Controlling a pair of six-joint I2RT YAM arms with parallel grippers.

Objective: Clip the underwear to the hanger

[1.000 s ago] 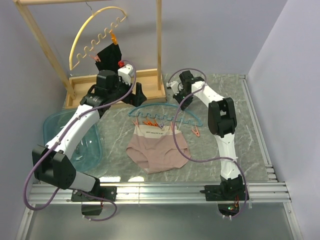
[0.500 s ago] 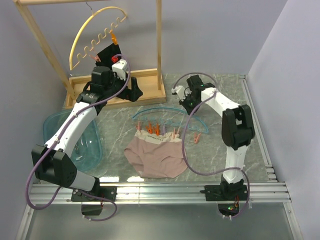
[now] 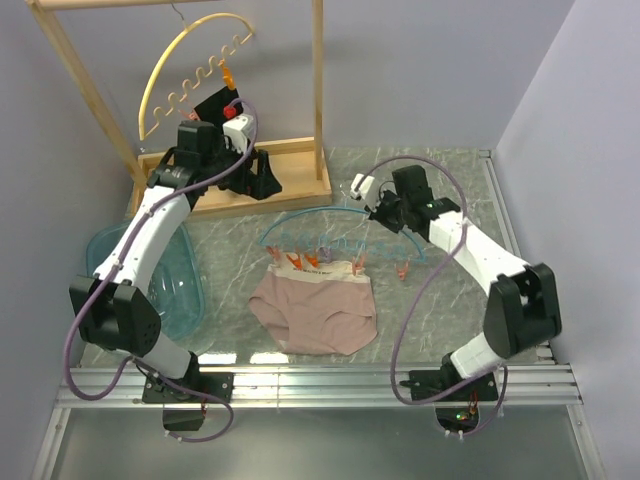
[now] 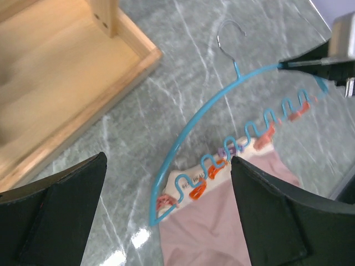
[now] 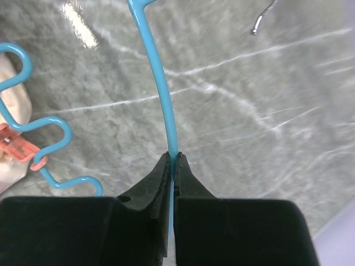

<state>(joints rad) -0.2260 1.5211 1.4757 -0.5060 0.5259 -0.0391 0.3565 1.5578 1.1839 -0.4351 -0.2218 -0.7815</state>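
Nearest, low in the middle of the top view, the underwear (image 3: 315,315) lay flat on the table (image 3: 465,185), waistband (image 3: 318,272) on its far side. Along that waistband sat the orange clips (image 3: 297,262); whether they bit the cloth could not be told. The hanger (image 5: 160,83) lay just beyond, its long axis running left to right across the frame, wavy edge toward the waistband and hook (image 5: 254,31) pointing away. The right gripper (image 5: 173,166) was closed on the thin blue arch, just right of the hook stem, so the garment lay down and left of its fingers. Neither arm looked far the nearer of the 2. The left gripper (image 3: 268,178) hung wide open and empty, well apart at upper left over the wooden base (image 4: 61,66). Bare table showed right of the hanger; the base edge stood near the hook, and a basin (image 3: 110,255) sat at left.
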